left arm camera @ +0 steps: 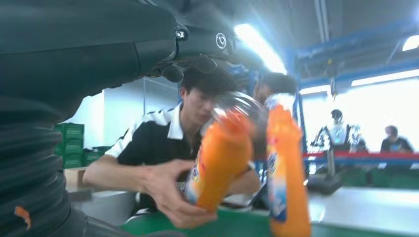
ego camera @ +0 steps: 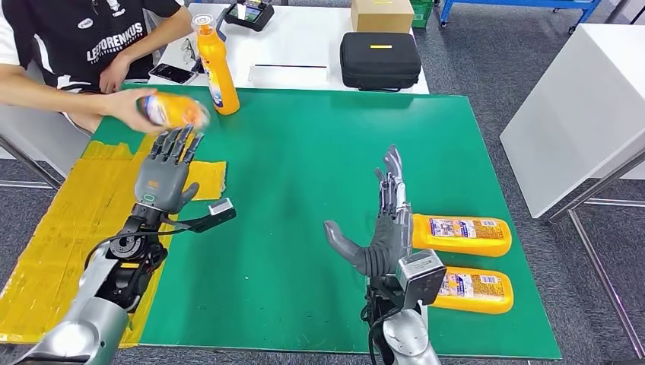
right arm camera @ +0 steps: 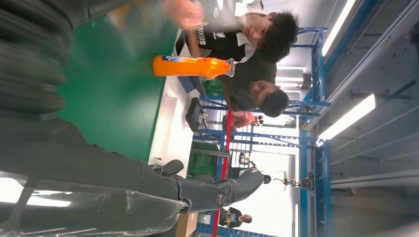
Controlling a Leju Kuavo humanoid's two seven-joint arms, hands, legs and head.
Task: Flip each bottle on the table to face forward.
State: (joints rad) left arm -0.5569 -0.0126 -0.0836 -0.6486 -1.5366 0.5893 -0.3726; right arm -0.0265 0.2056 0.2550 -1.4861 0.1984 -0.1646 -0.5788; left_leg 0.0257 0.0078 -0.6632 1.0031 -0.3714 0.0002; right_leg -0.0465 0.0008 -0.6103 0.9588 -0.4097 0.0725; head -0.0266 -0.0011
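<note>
Green mat (ego camera: pixel 304 190): I see it covering the table, with yellow sheeting (ego camera: pixel 68 220) along its left side.
Left hand (ego camera: pixel 163 171): my left hand rests over the mat's left part, fingers (ego camera: pixel 176 144) straight and spread, released, holding nothing; the fingertips reach just below a bottle a person holds.
Right hand (ego camera: pixel 384 224): my right hand stands on edge over the mat's right part, fingers extended forward, thumb (ego camera: pixel 342 242) splayed to the left; it grasps nothing and lies just beside the nearer end of a lying bottle.
Held bottle (ego camera: pixel 173 110): orange, blurred, tilted on its side in the person's hand (ego camera: pixel 125 106) above the mat's far-left corner; I see it equally blurred in the left wrist view (left arm camera: pixel 220 160).
Upright bottle (ego camera: pixel 216 67): orange, standing at the mat's far edge, just right of the held one.
Lying bottles: two orange ones on the mat's right side, labels up, one farther (ego camera: pixel 462 235) and one nearer (ego camera: pixel 473 290), parallel and apart.
Background: a black case (ego camera: pixel 379 59) and a cardboard box (ego camera: pixel 382 14) sit on the white table beyond.
</note>
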